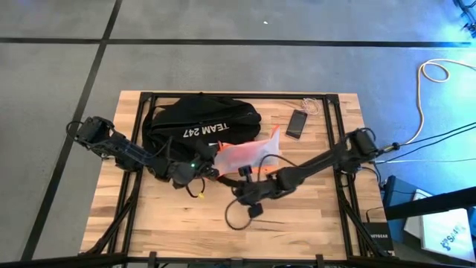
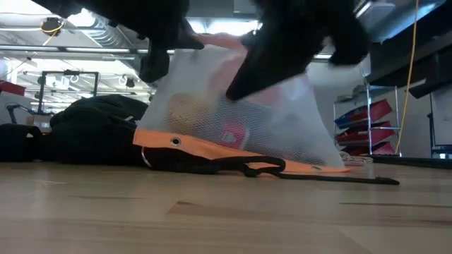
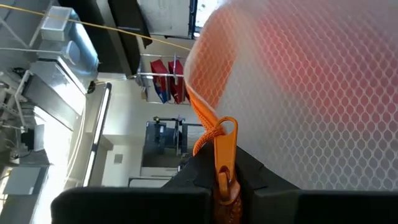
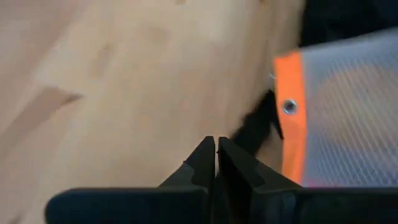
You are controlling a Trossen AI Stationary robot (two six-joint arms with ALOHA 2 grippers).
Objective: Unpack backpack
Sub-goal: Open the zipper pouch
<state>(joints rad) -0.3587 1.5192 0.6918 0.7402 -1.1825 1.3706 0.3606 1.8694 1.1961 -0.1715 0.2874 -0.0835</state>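
- Hovering nearest the table's front edge, the right gripper [image 1: 249, 195] sits just in front of the mesh bag [image 1: 249, 153], fingers pressed together on nothing visible; a black strap [image 4: 258, 127] lies just beyond the tips, judged its likely target.
- Left gripper [image 1: 202, 173] stands at the mesh bag's near-left corner, fingers pinching an orange zipper pull [image 3: 224, 149], apparently to steady or open the bag.
- Mesh bag, white netting with orange trim, is held upright by its raised top, lower edge at the wooden table [image 1: 171, 223], partly against the backpack [image 1: 201, 121]; contents indistinct.
- Backpack rests behind the mesh bag, toward the table's far edge; lettering reads "TEAM 247".
- Black phone [image 1: 297, 123] lies right of the backpack.
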